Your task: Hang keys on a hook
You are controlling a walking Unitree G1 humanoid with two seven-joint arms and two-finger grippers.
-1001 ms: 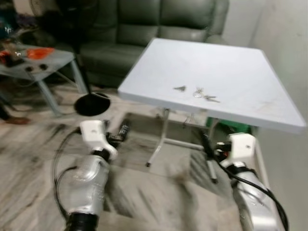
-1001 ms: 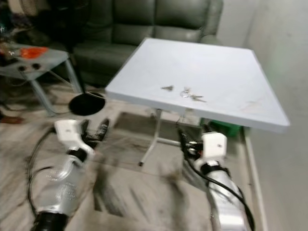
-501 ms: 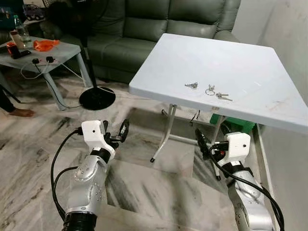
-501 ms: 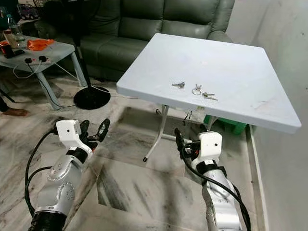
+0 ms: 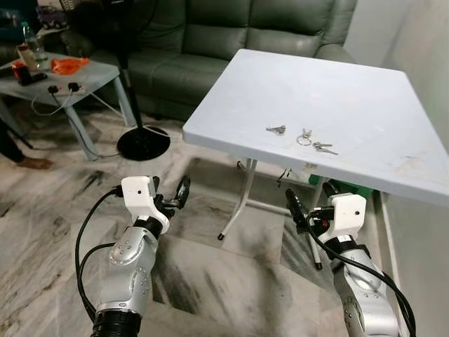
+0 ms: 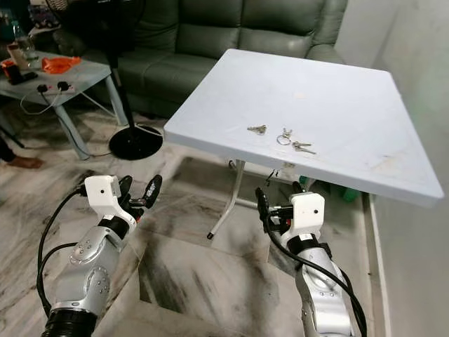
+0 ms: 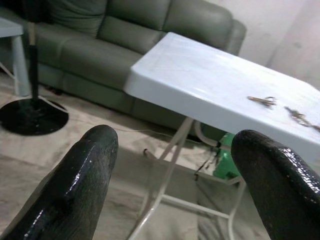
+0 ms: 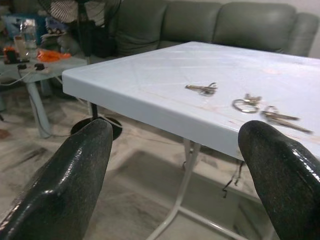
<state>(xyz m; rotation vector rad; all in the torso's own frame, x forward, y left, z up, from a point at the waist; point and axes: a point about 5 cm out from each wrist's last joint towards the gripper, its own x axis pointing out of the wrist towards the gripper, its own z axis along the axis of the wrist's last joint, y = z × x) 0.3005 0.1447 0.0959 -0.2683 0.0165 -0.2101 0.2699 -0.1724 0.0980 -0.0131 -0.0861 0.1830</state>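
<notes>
Loose keys lie on the white folding table [image 5: 351, 77] near its front edge: three small bunches [image 5: 276, 129], the middle one on a larger ring [image 5: 304, 138]. Both arms are held low in front of me, short of the table and a little higher than its top. My left gripper [image 5: 170, 191] is open with nothing between its fingers [image 7: 85, 170]. My right gripper [image 5: 310, 202] is also open and empty, and its wrist view looks across the table edge at the keys [image 8: 202, 89] and the ring [image 8: 245, 104].
A green sofa [image 5: 231, 35] stands behind the table. At the left are a fan's black round base [image 5: 143, 143], a grey side table [image 5: 63, 77] with a bottle and cables, and a person's foot [image 5: 31, 163]. A wall [image 5: 428, 35] closes the right; something green [image 5: 351, 188] sits under the table.
The head view was blurred a second ago and is now sharp; the whole picture has shifted a little, so the camera moved. Both arms hold the same pose, and the keys lie as before.
</notes>
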